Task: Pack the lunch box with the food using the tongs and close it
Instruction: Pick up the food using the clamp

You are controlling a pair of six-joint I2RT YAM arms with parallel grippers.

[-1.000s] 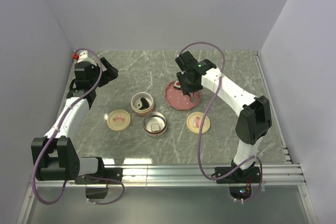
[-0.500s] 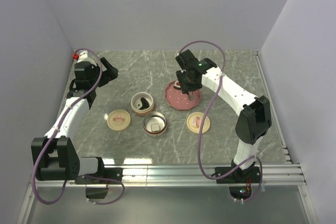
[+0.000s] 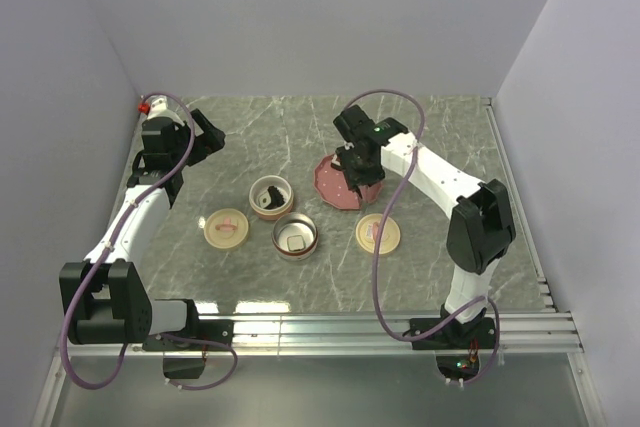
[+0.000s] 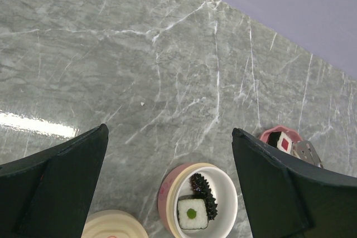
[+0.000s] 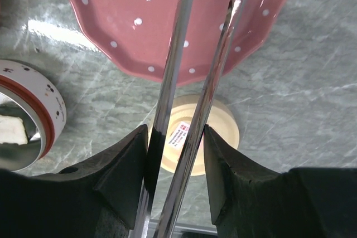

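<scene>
1. My right gripper (image 5: 175, 149) is half closed on the tongs (image 5: 174, 65). It pinches both arms near their joined end, over the plate (image 5: 128, 20).
2. My left gripper (image 4: 168, 132) is wide open and holds nothing. It hangs over bare table (image 4: 139, 54), well apart from the work.
3. Risk: my fingers bear on smooth, thin metal. If the tongs twist or slide in my grip, I judge the tips will miss the piece (image 4: 284, 142).
4. Risk: if I squeeze too little, the piece could drop on the way to the bowl (image 4: 223, 185). If I squeeze too hard, it could shoot off the plate.
5. Risk: the lid (image 5: 226, 132) and tin (image 5: 39, 110) sit near the plate, so a low swing could knock them.
6. My right wrist view shows the grip and only bare plate. The tong tips run out of its frame.
7. My left wrist view shows the piece at the plate's edge with a tong tip just beside it. It also shows food (image 4: 192, 214) in the bowl.
8. The top view gives only the layout. I cannot tell from it whether the tips touch the piece.
</scene>
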